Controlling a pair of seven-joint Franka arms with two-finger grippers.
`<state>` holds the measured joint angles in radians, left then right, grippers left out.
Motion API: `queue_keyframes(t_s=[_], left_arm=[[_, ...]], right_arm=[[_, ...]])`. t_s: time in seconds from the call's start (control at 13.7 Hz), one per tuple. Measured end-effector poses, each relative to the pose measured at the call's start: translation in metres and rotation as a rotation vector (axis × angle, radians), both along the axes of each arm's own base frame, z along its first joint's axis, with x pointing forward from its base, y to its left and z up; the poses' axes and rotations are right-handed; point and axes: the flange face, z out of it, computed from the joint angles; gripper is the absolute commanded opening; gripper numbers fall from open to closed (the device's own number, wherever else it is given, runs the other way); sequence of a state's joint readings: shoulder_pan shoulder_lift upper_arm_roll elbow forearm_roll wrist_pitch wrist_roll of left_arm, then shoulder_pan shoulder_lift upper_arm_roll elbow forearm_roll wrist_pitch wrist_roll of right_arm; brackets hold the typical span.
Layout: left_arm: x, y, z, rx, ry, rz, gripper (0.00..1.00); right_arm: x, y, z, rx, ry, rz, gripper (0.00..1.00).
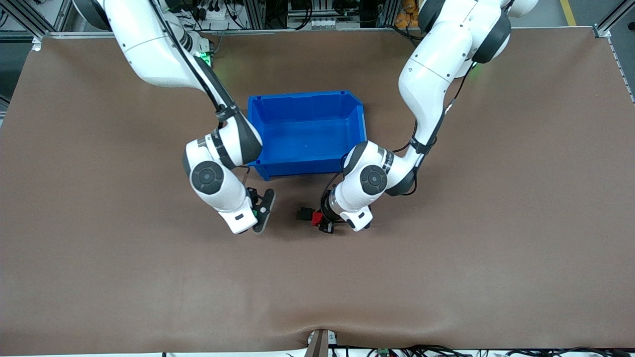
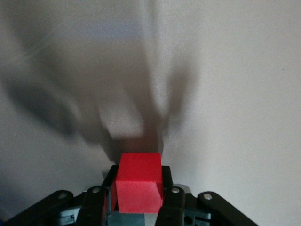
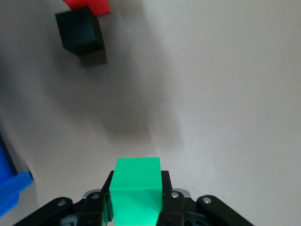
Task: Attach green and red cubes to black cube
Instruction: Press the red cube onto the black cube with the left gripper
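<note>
My left gripper [image 1: 321, 222] is shut on the red cube [image 1: 316, 218] and holds it low over the table, right beside the black cube [image 1: 303, 214]; I cannot tell whether the two touch. In the left wrist view the red cube [image 2: 138, 181] sits between the fingers and the black cube shows in part just below it. My right gripper [image 1: 259, 213] is shut on the green cube [image 1: 254, 212], apart from the black cube. The right wrist view shows the green cube [image 3: 136, 188] in the jaws, with the black cube [image 3: 81, 34] and the red cube [image 3: 89, 5] farther off.
A blue bin [image 1: 297, 166] stands on the brown table [image 1: 446, 248], farther from the front camera than the cubes, between the two forearms. Its corner shows in the right wrist view [image 3: 9, 188].
</note>
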<state>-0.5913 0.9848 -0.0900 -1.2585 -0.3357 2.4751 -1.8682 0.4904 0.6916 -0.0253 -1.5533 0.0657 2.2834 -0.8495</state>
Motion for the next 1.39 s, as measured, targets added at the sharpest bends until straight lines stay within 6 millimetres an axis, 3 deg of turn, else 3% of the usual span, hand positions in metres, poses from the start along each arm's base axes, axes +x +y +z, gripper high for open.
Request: queue_keyframes(t_s=[0.15,0.37,0.44,0.66,0.8,0.95,1.02,1.1,1.39], left_arm=[[-0.0006,-0.0008,-0.0003,-0.001,0.0,-0.001,0.0],[-0.0007,-0.0008,-0.0009,-0.001,0.001,-0.001,0.01],[-0.0008,-0.0008,-0.0009,-0.001,0.001,-0.001,0.07],[-0.0046,-0.0054,-0.0019,-0.002,0.003,-0.008,0.1],[-0.007,-0.0084,-0.0022,-0.002,0.004,-0.013,0.27],[-0.0082,-0.0099,-0.0022,-0.002,0.004,-0.016,0.67],[-0.0085,-0.0102,-0.0024,-0.002,0.004,-0.016,0.94],[-0.0085,-0.0101,-0.0027,-0.001,0.004,-0.016,1.0],[-0.0073,-0.0086,-0.0032,0.003,-0.007,-0.037,1.0]], right_arm=[[-0.0034,0.0065,-0.0029,-0.001,0.001,-0.004,0.0],[0.0001,-0.0002,-0.0027,-0.006,-0.002,-0.014,0.0],[0.0007,-0.0014,-0.0027,-0.007,-0.002,-0.016,0.0],[0.0009,-0.002,-0.0028,-0.008,-0.002,-0.017,0.0],[0.0009,-0.002,-0.0029,-0.008,-0.002,-0.017,0.0],[0.0009,-0.002,-0.0029,-0.008,-0.002,-0.017,0.0],[0.001,-0.002,-0.0029,-0.008,-0.002,-0.017,0.0],[0.001,-0.0021,-0.0029,-0.008,-0.002,-0.017,0.0],[0.0012,-0.0024,-0.0029,-0.008,-0.002,-0.018,0.0]])
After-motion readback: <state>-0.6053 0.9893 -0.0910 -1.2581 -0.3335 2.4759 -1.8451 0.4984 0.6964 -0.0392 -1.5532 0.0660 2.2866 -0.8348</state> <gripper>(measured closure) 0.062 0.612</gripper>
